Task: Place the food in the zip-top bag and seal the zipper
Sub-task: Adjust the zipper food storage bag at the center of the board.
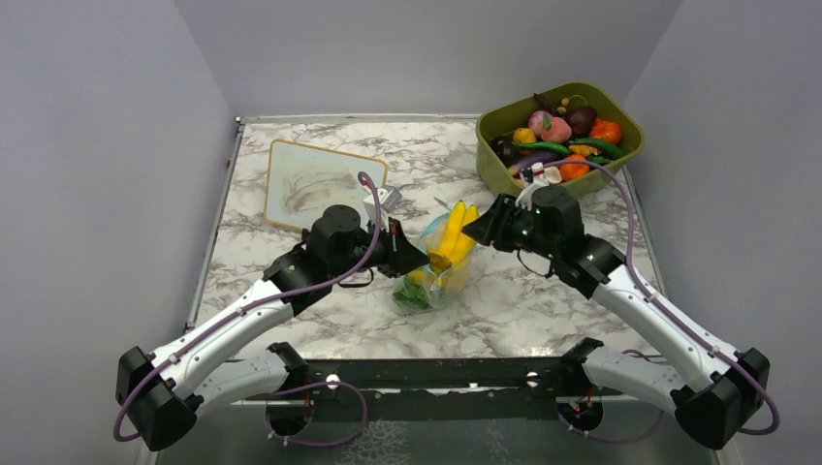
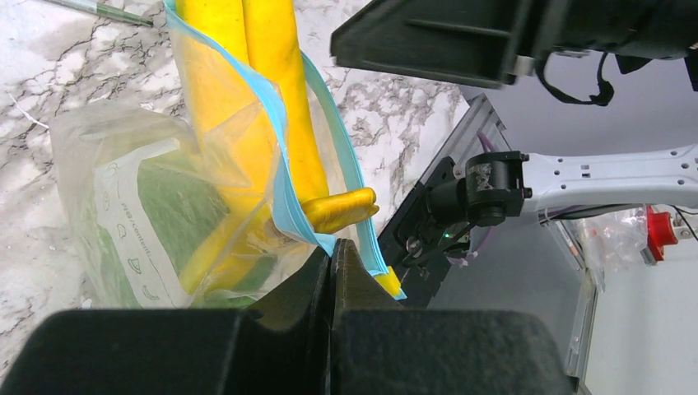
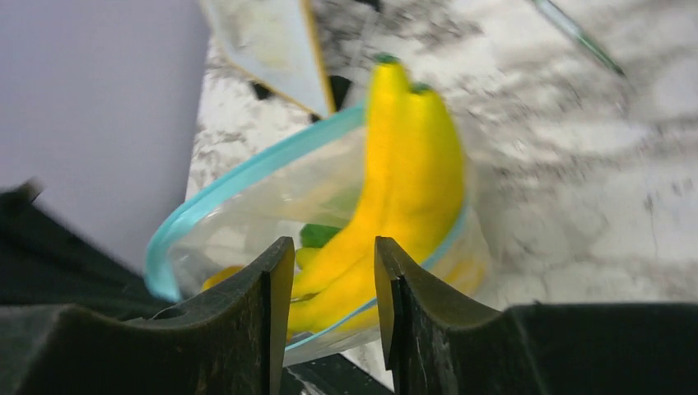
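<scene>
Printing on the clear zip-top bag (image 2: 107,189) forms a pale panel with small icons and a line of letters, too faint to read. Left gripper (image 2: 332,262): fingers (image 2: 317,280) pressed together, clamped on the bag's mouth edge, where the teal-blue zipper (image 2: 280,164) runs down to their tips. The bag sits just beyond those fingers on the marble table (image 2: 49,74), its mouth gaping. Yellow bananas (image 2: 284,90) stick out of the mouth, and green lettuce (image 2: 156,206) lies deep inside, at the closed end. Right gripper (image 3: 333,247): fingers (image 3: 267,304) parted with a clear gap. The bananas show through that gap, just past the tips; whether the pads touch them cannot be told.
</scene>
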Robot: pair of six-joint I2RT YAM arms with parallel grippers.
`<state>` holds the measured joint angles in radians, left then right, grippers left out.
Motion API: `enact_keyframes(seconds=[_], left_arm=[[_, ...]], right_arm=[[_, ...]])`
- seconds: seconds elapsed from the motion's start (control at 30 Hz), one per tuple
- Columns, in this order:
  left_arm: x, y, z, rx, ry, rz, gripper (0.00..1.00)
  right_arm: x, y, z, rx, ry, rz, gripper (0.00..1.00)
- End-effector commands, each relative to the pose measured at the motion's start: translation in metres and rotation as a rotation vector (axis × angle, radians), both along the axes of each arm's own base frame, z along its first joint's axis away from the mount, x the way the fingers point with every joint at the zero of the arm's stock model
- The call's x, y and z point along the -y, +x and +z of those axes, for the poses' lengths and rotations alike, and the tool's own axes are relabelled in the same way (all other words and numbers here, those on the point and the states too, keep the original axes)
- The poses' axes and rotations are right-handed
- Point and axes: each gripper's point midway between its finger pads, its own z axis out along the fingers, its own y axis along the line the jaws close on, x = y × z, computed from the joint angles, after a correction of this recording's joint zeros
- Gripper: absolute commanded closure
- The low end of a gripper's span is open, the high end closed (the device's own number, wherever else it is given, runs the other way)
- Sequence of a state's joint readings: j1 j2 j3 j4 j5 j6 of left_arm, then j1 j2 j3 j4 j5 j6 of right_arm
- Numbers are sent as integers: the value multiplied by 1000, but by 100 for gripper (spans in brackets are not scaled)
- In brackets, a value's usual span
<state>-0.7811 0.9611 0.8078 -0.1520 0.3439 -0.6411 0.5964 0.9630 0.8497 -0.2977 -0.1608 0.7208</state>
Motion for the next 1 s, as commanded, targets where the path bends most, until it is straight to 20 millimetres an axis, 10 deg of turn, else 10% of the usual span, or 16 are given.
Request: enact_keyframes(seconds=[0.0,0.4,0.67,0.97], left_arm=[[0,-6,11,38,-20,-33,100],[0,-6,11,45,-23,-36,100],[-2,-4,12,53,-16,-22,99],[-31,24,43,231,130,121,54]], right_arm=[[42,0,-46,-384,-68,-386,60],[31,-9,-68,-530,25,-420,66],[15,-2,-51,-422,41,-292,98],[-3,-15,-13,-200,133,-60,99]])
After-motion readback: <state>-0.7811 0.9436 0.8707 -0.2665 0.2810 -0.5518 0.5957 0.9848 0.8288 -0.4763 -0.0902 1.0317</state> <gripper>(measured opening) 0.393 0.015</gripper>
